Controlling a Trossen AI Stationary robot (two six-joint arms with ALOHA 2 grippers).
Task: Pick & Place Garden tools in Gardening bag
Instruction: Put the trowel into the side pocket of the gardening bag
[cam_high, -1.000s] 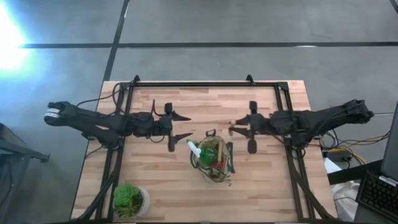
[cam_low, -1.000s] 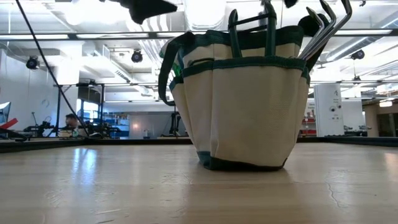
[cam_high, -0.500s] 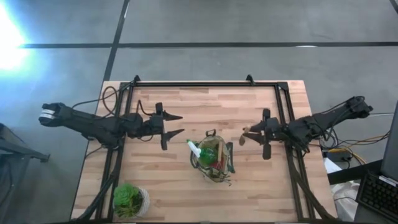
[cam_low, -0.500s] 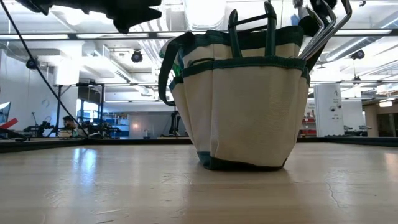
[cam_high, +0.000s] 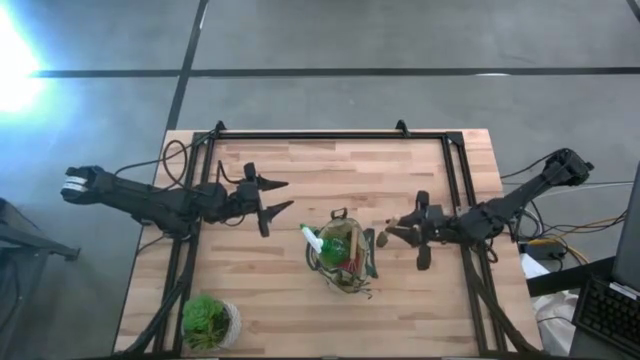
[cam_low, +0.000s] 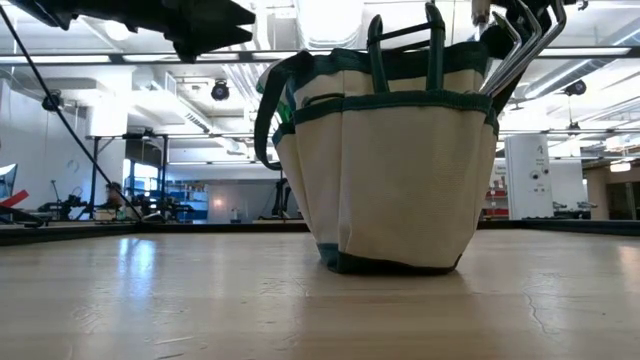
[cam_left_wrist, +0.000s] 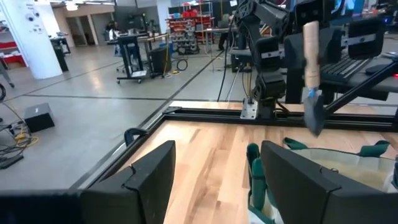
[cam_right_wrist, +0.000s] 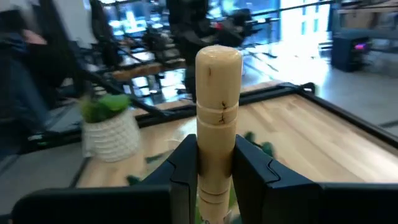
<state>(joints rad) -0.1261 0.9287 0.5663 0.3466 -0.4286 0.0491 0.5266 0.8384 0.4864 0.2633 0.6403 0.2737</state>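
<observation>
On the table: the gardening bag (cam_high: 343, 256) stands upright near the middle, a little toward the near edge.
Bag contents: a green spray bottle (cam_high: 322, 243) with a white nozzle, something pink-red, and metal fork tines (cam_low: 525, 45) poke out of the top; several tools appear to be packed.
Still out: one wooden-handled tool (cam_right_wrist: 217, 124), held by the right gripper.
Loose tools on the table: none visible in the high view.
Progress: judged nearly finished; this held tool looks like the last one to go in.
Right gripper (cam_high: 395, 233): just right of the bag, fingers (cam_right_wrist: 184, 163) clamped narrow on the wooden handle, which stands upright between them; the working end of the tool is hidden below.
Left gripper (cam_high: 275, 195): left of the bag and farther back, well apart from it, fingers (cam_left_wrist: 149, 177) spread wide, holding nothing.
Plant (cam_high: 208, 319): in its pale pot at the near left corner, untouched.
Next: the held tool probably needs carrying over the bag's opening.
</observation>
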